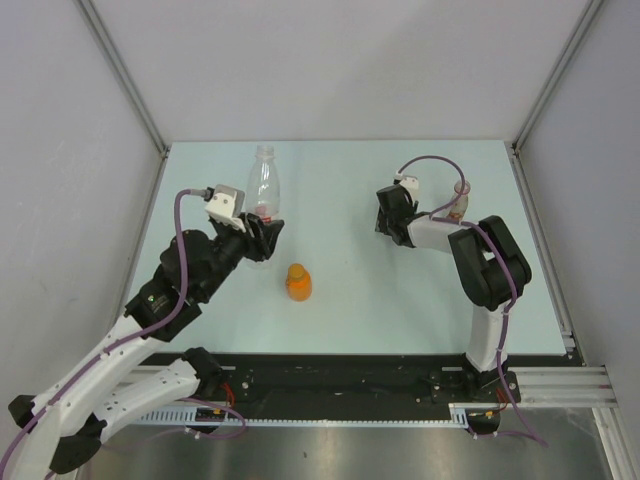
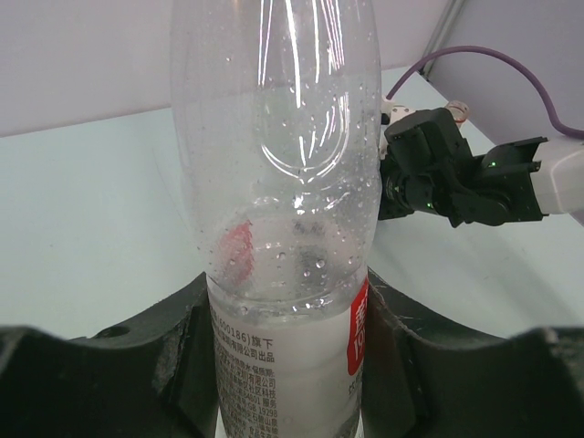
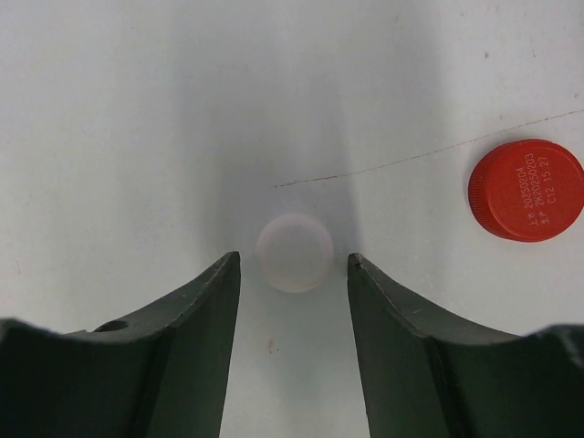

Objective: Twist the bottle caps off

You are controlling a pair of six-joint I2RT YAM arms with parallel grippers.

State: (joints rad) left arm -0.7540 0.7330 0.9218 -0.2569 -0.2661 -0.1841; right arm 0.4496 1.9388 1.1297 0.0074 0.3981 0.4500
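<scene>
You cannot see the top of the clear bottle (image 2: 274, 137) from the left wrist: it runs out of frame, and a red blur shows through its wet wall. From above, a third bottle (image 1: 461, 196) is mostly hidden behind the right arm, and the orange bottle (image 1: 298, 284) shows its cap.

The table (image 1: 350, 180) is pale green and faintly scratched, boxed by grey walls (image 1: 330, 60).

The clear bottle is held in the air left of centre, long axis vertical, with the left gripper (image 2: 290, 365) clamped on its labelled lower part. The right gripper (image 3: 294, 262) has its fingers apart. The white cap (image 3: 295, 253) lies flat between them, touching neither. The red cap (image 3: 526, 190) lies nearby, printed face up.
</scene>
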